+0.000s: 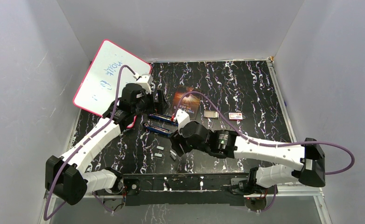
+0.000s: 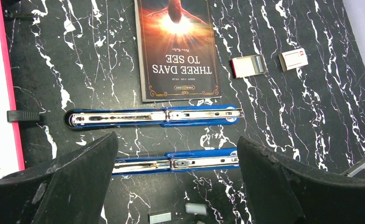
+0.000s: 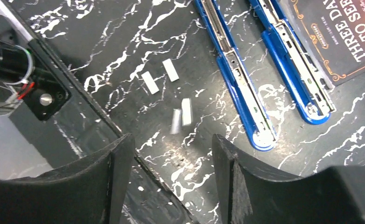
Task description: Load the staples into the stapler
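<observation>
From above, the left hand hangs at about ten o'clock on the table, by the whiteboard. The right hand sits near the middle. Between them the far stapler and the near stapler lie opened flat. The staples lie loose on the table at six o'clock of both, close to the front rail. Bare table stretches toward three o'clock.

In the left wrist view, that hand is spread wide and empty above the near stapler. A book lies at twelve o'clock and two small boxes at two.

In the right wrist view, the fingers stand apart with nothing between them, and four strips lie just ahead. One looks smeared, perhaps moving, perhaps only out of focus.

The strips are thin and flat, so a pinch could skid them, snap one, or nudge it under the rail at nine o'clock. The two hands work close together, so they could bump over the staplers.
</observation>
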### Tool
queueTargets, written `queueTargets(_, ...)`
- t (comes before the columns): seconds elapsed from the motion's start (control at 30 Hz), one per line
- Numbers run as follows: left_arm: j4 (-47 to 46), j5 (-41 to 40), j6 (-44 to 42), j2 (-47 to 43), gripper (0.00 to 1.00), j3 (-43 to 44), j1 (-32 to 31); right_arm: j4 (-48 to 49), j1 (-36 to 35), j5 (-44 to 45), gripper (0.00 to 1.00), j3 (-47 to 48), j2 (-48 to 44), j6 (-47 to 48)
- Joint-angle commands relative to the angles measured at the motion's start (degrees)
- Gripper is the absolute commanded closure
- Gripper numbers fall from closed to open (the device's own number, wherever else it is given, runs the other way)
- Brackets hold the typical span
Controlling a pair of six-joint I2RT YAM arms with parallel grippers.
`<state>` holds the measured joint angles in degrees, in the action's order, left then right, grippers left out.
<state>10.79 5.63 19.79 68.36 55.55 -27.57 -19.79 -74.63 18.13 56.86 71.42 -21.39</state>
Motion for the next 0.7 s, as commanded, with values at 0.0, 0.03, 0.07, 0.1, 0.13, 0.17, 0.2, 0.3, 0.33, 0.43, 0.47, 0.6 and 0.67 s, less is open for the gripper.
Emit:
queueTargets(0.0, 0.6, -1.2, 0.4, -1.7, 0.02, 1.7, 0.2, 0.7, 1.3, 0.3, 0.3, -1.0, 1.9, 0.5)
queueTargets(0.03, 0.6, -1.3, 0.5, -1.7, 0.02, 1.7, 0.2, 1.7, 1.4, 0.3, 0.3, -2.4, 1.6, 0.0)
queueTargets(0.07, 0.7, -1.4, 0.4, -1.7, 0.02, 1.6, 0.2, 2.5, 1.5, 0.4, 0.31, -3.1, 1.1, -0.6)
queueTargets(0.1, 0.8, -1.6, 0.4, -1.6, 0.02, 1.6, 0.2, 3.0, 1.7, 0.6, 0.31, -4.4, 0.7, -1.1)
queueTargets(0.13, 0.9, -1.7, 0.4, -1.6, 0.02, 1.5, 0.2, 3.2, 2.0, 1.0, 0.32, -5.2, 0.6, -1.7)
queueTargets(0.17, 0.9, -1.9, 0.4, -1.5, 0.02, 1.3, 0.2, 3.2, 2.5, 1.3, 0.32, -5.9, 0.6, -2.1)
queueTargets(0.2, 0.9, -2.1, 0.5, -1.5, 0.02, 1.3, 0.2, 3.4, 3.1, 1.3, 0.32, -6.6, 0.7, -2.3)
queueTargets(0.3, 0.9, -2.7, 0.6, -1.0, 0.02, 1.1, 0.3, 4.4, 4.8, 0.1, 0.33, -8.0, 1.7, -2.4)
queueTargets(0.33, 1.0, -2.8, 0.6, -0.8, 0.02, 1.3, 0.2, 4.9, 5.2, -0.6, 0.33, -8.2, 1.9, -2.3)
queueTargets(0.43, 1.3, -3.2, 0.5, -0.1, 0.02, 1.3, 0.3, 6.9, 5.8, -2.8, 0.33, -8.6, 3.3, -1.5)
queueTargets(0.47, 1.5, -3.6, 0.5, 0.0, 0.02, 1.3, 0.2, 7.7, 5.9, -3.7, 0.33, -8.8, 3.9, -1.0)
queueTargets(0.6, 2.8, -6.2, 0.8, 0.4, 0.02, 0.9, 0.2, 9.9, 6.0, -6.2, 0.33, -8.8, 6.5, 0.8)
queueTargets(0.67, 3.1, -6.8, 1.0, 0.5, 0.01, 0.3, 0.2, 11.1, 6.0, -8.0, 0.35, -8.7, 7.3, 1.2)
